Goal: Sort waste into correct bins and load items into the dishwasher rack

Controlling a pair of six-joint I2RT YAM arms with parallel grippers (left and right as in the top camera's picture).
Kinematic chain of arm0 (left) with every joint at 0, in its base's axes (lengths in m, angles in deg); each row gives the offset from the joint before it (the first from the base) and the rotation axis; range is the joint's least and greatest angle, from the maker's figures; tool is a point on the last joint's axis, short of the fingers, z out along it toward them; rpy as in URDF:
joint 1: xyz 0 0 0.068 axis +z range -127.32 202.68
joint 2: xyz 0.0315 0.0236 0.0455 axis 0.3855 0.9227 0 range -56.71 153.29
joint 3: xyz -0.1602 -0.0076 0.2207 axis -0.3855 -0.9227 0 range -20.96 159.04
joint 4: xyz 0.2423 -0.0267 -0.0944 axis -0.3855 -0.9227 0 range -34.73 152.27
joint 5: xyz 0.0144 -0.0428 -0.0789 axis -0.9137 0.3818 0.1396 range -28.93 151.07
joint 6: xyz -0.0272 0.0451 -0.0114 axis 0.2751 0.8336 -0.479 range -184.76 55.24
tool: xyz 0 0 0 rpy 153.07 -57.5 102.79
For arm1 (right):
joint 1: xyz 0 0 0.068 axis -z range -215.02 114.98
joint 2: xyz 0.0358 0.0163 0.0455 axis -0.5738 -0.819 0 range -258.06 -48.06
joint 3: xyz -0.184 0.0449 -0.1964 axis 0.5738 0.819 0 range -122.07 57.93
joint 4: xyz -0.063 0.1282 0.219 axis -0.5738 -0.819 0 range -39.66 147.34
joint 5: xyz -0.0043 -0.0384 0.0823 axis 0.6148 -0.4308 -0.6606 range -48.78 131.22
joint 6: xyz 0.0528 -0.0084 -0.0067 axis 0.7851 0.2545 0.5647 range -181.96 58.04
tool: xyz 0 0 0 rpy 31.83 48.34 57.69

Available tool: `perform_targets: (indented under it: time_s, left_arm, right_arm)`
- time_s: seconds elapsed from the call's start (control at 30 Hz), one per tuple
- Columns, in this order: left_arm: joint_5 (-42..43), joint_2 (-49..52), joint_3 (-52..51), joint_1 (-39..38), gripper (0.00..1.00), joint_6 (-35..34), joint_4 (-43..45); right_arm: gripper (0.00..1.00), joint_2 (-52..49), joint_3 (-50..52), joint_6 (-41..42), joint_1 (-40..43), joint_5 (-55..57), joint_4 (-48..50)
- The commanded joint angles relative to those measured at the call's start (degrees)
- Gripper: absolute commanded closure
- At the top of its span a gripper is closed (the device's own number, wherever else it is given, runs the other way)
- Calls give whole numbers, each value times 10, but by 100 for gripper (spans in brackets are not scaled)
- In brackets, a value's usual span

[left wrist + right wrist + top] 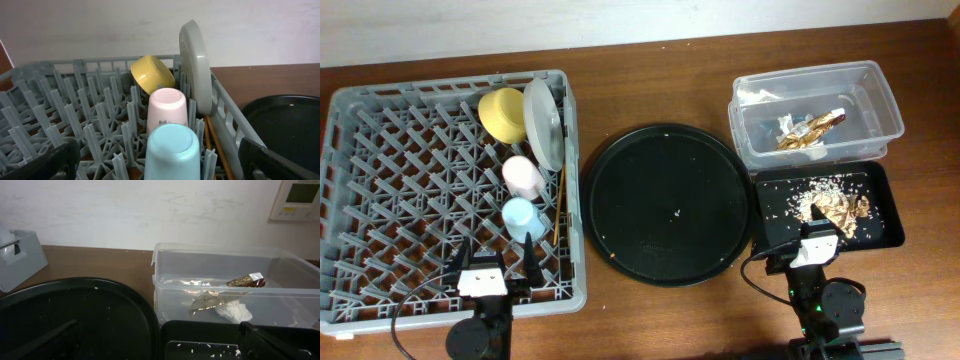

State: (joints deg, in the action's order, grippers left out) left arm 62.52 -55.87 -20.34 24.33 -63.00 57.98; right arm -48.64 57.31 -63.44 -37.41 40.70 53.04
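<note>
Overhead, the dishwasher rack (pixel 380 160) is seen filling the left side of the bench, its load kept along its right wall. The pale grey plate (pixel 544 122) is stood on edge, faces turned left and right, with the yellow bowl (pixel 503 113) tipped against it toward the far edge. The pink cup (pixel 523 176) and the light blue cup (pixel 524 217) are set upside down, bases up, in a line toward the near edge. The chopsticks (pixel 559 205) are laid lengthwise, far edge to near edge, beside the rack's right wall.

The clear tub (pixel 880 100) is placed at the far right corner. In it the gold foil wrapper (pixel 810 130) is stretched roughly left to right beside the crumpled napkin (pixel 234 312). The shallow black tray (pixel 885 185), just nearer, is strewn with food scraps (pixel 835 208). A round black tray (pixel 667 205) is set mid-bench.

The left hand (pixel 493 252) is held wide apart over the rack's near right corner, and the right hand (pixel 159 325) wide apart at the shallow tray's near rim, nothing gripped. Lettering on a wall panel (pixel 299 199) cannot be read.
</note>
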Motion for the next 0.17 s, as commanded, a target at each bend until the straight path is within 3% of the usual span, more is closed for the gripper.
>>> perform_targets:
  time_s: [0.0,0.13]
  left_arm:
    - [-4,-5,-1,3,1,9,-4]
    - [-4,-5,-1,3,1,9,-4]
  right_arm:
    - [1,4,3,4,2,-3,-2]
    - [1,4,3,4,2,-3,-2]
